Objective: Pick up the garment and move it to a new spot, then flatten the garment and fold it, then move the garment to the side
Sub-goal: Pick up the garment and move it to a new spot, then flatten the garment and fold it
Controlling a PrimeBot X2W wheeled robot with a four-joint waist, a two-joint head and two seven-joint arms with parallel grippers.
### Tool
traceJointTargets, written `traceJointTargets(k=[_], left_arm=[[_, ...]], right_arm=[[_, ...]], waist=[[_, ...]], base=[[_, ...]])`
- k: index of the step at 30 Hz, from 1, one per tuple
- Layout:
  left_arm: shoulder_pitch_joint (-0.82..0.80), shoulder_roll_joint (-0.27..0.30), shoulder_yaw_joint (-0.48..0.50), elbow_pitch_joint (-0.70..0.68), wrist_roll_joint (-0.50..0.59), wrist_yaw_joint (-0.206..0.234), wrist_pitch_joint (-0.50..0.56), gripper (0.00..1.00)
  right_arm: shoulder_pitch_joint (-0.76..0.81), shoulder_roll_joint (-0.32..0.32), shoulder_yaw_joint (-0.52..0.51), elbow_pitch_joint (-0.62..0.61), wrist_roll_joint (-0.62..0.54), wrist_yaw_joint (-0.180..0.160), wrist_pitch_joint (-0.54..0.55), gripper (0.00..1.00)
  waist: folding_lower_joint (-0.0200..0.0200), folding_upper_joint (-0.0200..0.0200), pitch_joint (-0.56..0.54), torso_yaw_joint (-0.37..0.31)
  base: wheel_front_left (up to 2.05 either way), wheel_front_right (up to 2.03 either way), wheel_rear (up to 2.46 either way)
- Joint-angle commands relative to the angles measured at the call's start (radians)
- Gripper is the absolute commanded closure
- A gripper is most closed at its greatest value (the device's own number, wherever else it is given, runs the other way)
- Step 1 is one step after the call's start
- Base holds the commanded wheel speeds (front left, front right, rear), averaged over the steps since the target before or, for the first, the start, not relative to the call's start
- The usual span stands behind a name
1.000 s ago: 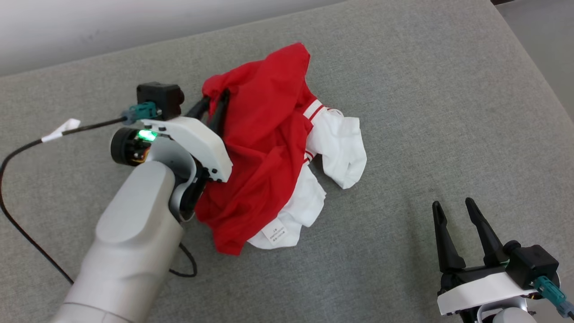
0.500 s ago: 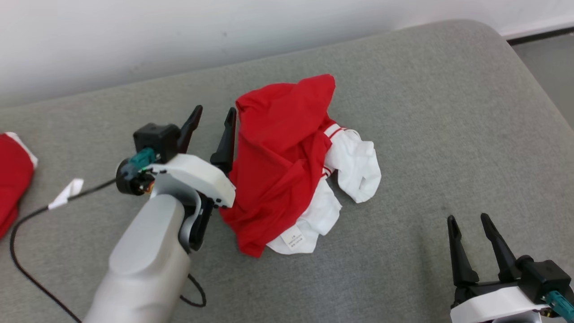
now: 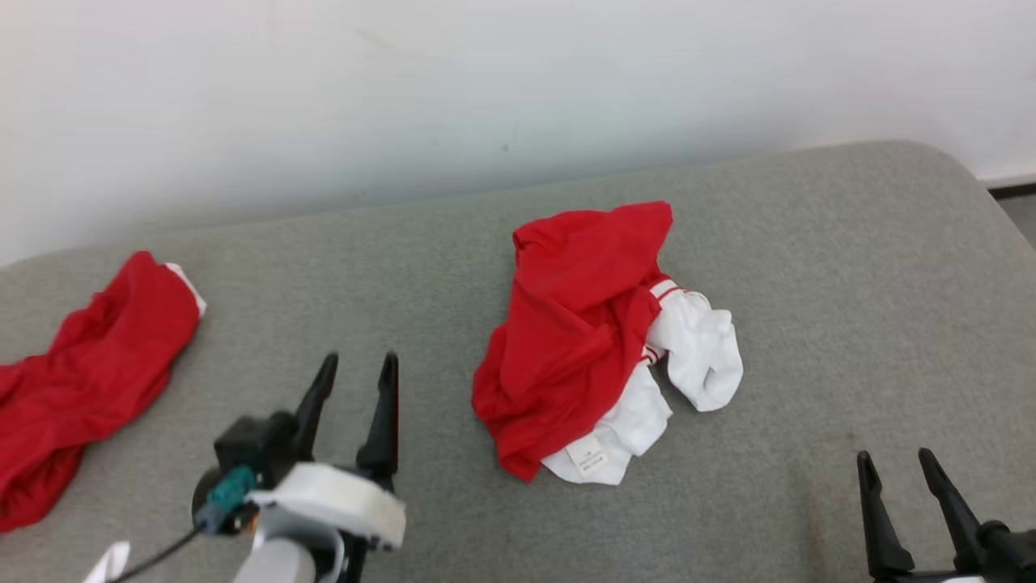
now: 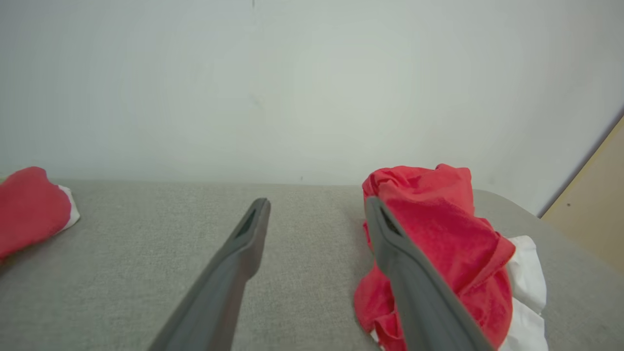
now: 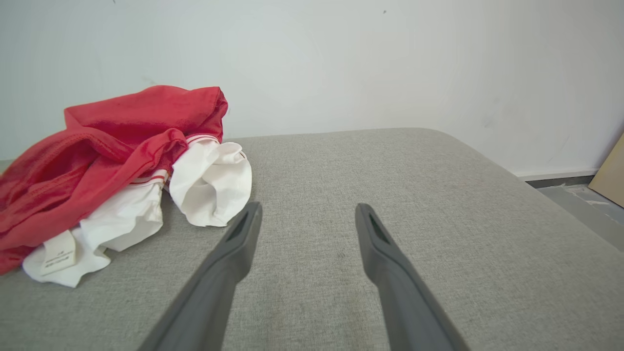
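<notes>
The garment (image 3: 583, 332) is a crumpled red and white piece lying in a heap on the grey cushion (image 3: 850, 267), with a white label at its near edge. My left gripper (image 3: 360, 364) stands open to the heap's left, apart from it, with nothing between its fingers. In the left wrist view the garment (image 4: 438, 243) lies just behind the right finger (image 4: 414, 292). My right gripper (image 3: 897, 463) is open at the lower right, well clear of the cloth. The right wrist view has the garment (image 5: 112, 161) at the left, beyond the open gripper (image 5: 307, 209).
A second red cloth (image 3: 89, 380) lies at the cushion's left end, seen also as the red cloth (image 4: 29, 209) in the left wrist view. A pale wall (image 3: 486, 97) runs behind the cushion. The cushion's right end drops to the floor (image 5: 585, 204).
The left gripper opened, let go of the garment and drew back toward me and to the left. The head camera tilted up, bringing in the wall and the second red cloth.
</notes>
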Motion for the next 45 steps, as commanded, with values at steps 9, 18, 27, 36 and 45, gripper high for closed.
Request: traceJointTargets(k=[9, 18, 27, 36, 45], left_arm=[[0.221, -0.027, 0.084, -0.115, 0.077, -0.003, 0.0, 0.0], [0.369, -0.051, 0.178, -0.2, 0.134, -0.021, 0.0, 0.0], [0.431, -0.057, 0.218, -0.223, 0.161, -0.048, 0.0, 0.0], [0.42, -0.058, 0.21, -0.217, 0.143, -0.045, -0.001, 0.0], [0.368, -0.058, 0.172, -0.205, 0.164, -0.062, -0.001, 0.0]], right_arm=[[0.054, -0.023, -0.024, -0.018, -0.013, -0.002, 0.001, 0.0], [0.063, -0.013, -0.003, -0.003, -0.019, -0.002, 0.001, 0.0], [0.06, 0.001, 0.027, 0.009, -0.014, -0.002, 0.001, 0.0], [0.052, -0.002, 0.034, 0.01, -0.004, -0.002, 0.001, 0.0], [0.03, -0.004, 0.046, 0.006, 0.001, -0.002, 0.001, 0.0]], waist=[[0.0001, 0.0, -0.079, 0.079], [0.0001, 0.0, -0.11, 0.102], [0.0001, 0.0, -0.127, 0.102], [0.0001, 0.0, -0.122, 0.101], [0.0001, 0.0, -0.098, 0.061]], base=[[0.0, 0.0, 0.0], [0.0, 0.0, 0.0], [0.0, 0.0, 0.0], [0.0, 0.0, 0.0], [0.0, 0.0, 0.0]])
